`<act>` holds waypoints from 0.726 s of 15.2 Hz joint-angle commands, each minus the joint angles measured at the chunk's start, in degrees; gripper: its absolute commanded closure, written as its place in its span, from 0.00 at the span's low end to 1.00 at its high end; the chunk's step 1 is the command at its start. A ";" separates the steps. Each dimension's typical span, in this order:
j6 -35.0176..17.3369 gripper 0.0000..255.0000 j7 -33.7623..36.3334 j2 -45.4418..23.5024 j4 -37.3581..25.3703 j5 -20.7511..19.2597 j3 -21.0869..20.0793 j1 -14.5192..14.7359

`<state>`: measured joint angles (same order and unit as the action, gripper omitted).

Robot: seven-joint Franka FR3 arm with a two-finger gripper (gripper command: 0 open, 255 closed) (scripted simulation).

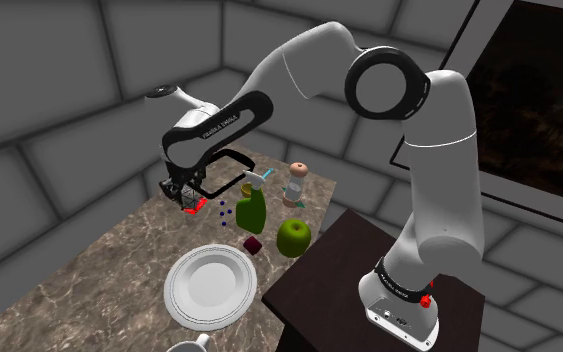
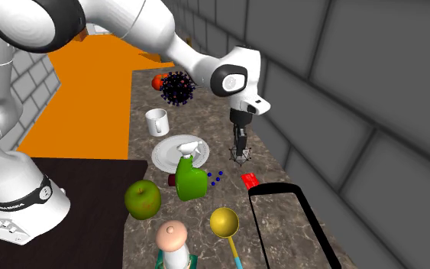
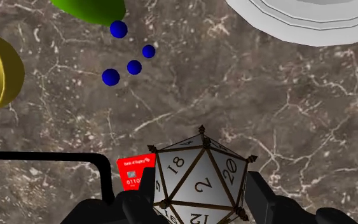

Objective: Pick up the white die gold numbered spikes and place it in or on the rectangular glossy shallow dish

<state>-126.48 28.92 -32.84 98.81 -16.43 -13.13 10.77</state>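
Jaws: I clasp the white die (image 3: 199, 181) with gold edges and numbers between both fingers | red card (image 3: 133, 173) just beside jaws | black-rimmed dish (image 3: 44, 155) near, alongside | marbled counter (image 3: 285, 114) beneath.

The die (image 3: 199, 177) is white with gold-brown edges, the counter (image 3: 285, 108) brown with white veins.

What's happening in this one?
The arm's black gripper is shut on the white twenty-sided die, which has gold edges and spikes, over the marbled counter. The black-rimmed rectangular dish lies close by, and the die is not in it yet. A small red card lies by the dish's corner.
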 commanded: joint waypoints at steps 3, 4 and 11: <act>2.19 1.00 -0.55 1.95 -0.31 0.69 -0.43 -0.23; 2.75 1.00 -0.70 2.38 -0.45 0.85 -0.52 -0.28; 5.39 1.00 -3.75 4.19 -1.68 1.73 -0.32 -2.22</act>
<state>-121.20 26.19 -28.88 97.14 -14.82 -13.65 9.29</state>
